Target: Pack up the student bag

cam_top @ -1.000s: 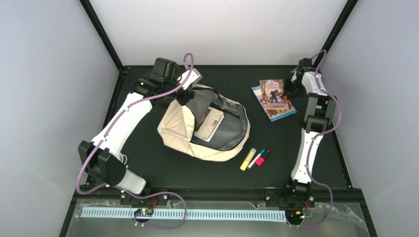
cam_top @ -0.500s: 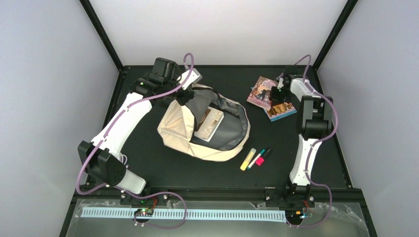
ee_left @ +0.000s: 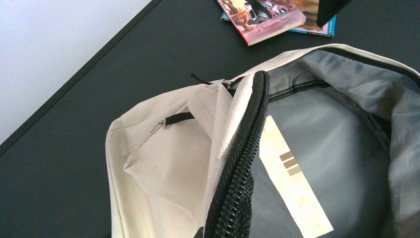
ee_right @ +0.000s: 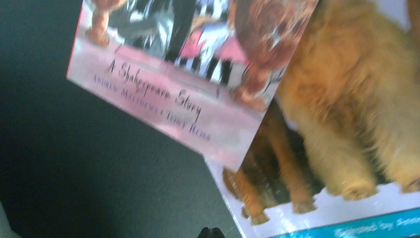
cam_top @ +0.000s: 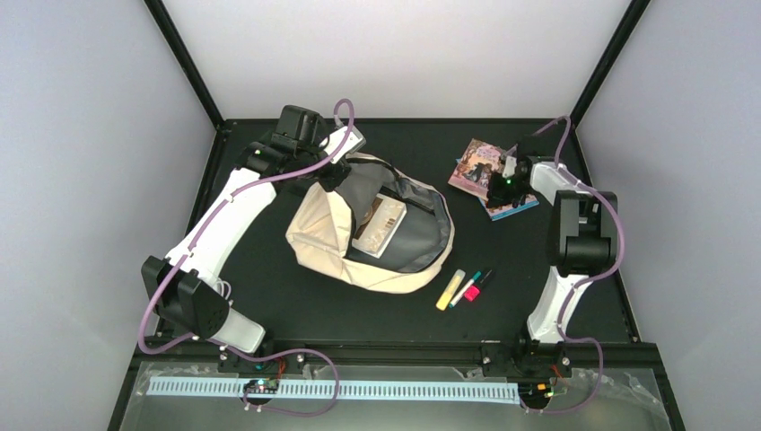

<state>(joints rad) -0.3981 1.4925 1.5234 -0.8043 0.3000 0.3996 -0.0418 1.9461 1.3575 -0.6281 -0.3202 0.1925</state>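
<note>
Top view: the pink book (cam_top: pixel 476 166) has swung askew off the blue book (cam_top: pixel 513 208) beneath it, and the right gripper (cam_top: pixel 499 186) has snapped shut beside it. Likely it is being parted for packing. The bag (cam_top: pixel 319 233) lies mid-table, and the left gripper (cam_top: pixel 336 175) is pinched on its rim.

Left wrist view: here too the grey lining shows, with a pale booklet (ee_left: pixel 292 193) already inside.

Right wrist view: the closed fingertips hold nothing.
</note>
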